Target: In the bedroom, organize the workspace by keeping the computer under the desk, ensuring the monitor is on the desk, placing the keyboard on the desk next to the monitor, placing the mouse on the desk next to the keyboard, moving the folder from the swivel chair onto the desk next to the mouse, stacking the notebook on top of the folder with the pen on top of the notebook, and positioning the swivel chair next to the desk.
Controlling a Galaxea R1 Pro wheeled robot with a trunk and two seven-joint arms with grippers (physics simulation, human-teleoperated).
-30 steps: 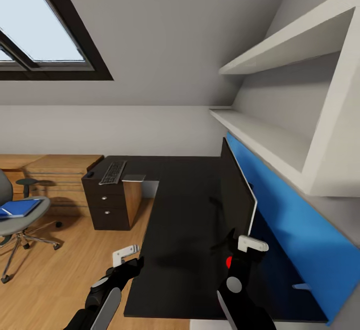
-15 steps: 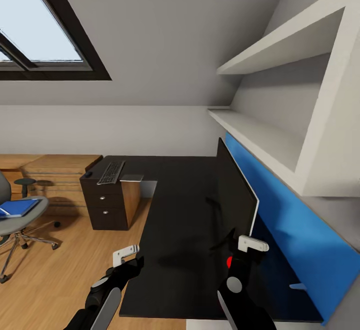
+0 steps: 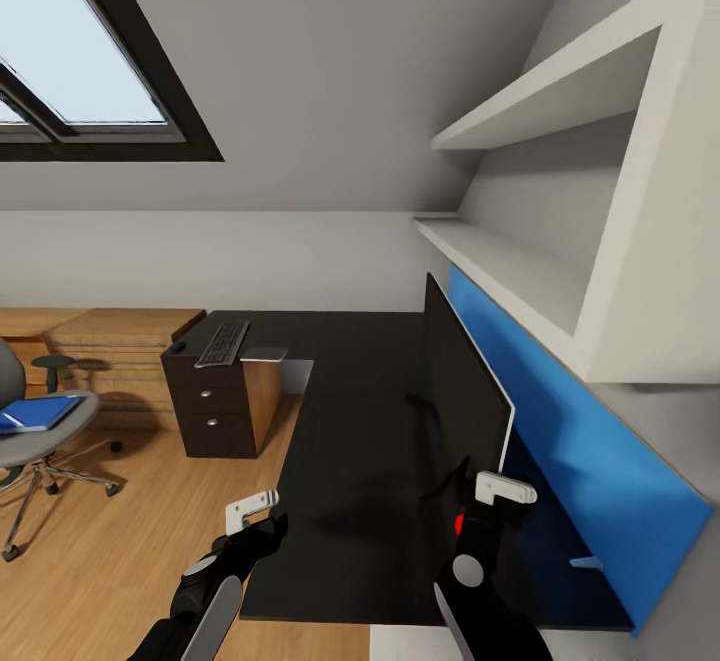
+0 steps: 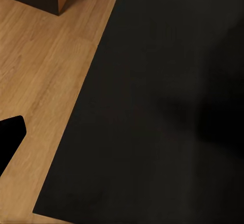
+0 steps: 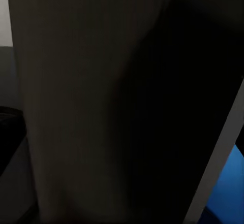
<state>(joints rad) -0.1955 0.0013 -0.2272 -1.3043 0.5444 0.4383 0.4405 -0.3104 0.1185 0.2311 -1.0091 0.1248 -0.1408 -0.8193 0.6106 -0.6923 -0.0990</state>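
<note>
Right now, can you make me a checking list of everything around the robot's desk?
Surface: the glossy black desk is mostly bare near the robot.
Job's things: the monitor stands on the desk along the blue back panel; the keyboard lies at the desk's far end, over the drawer unit; a small dark thing beside it may be the mouse; a blue folder lies on the swivel chair, away from the desk.
Clutter: nothing seen.
Grippers: left gripper hangs over the desk's edge; right gripper is close to the monitor; cannot tell if open or shut.
Cables: nothing seen.
Surroundings: wooden floor, skylight window, white shelves.
</note>
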